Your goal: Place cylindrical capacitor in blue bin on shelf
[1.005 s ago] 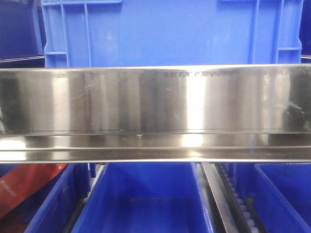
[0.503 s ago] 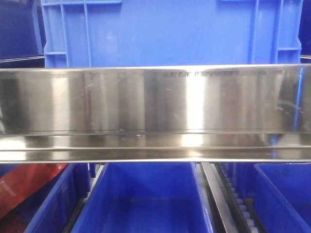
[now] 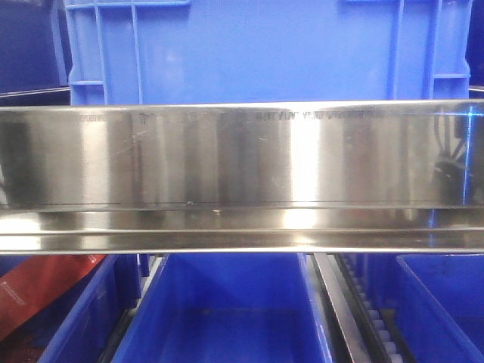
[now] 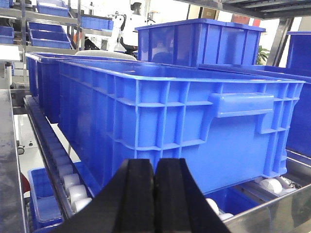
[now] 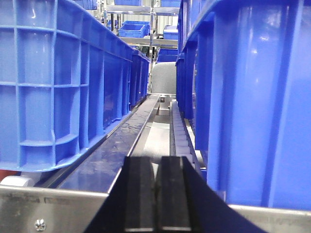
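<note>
Behind the shelf's brushed-steel front rail [image 3: 242, 155] stands the blue bin [image 3: 265, 49] (ribbed wall, moulded handle). Left end effector [image 4: 155, 194] and right end effector [image 5: 156, 194] both appear clenched, fingers together, gripping nothing visible. The cylindrical capacitor cannot be located in any view.

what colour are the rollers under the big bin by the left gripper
White, seen best in the left wrist view: the rollers run under the blue bin.

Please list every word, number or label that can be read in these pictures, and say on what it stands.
No text can be read.
Steel front rail of the shelf: a faint line of small marks near its top edge, too blurred to read.
Blue bins: no label or number in view.
</note>
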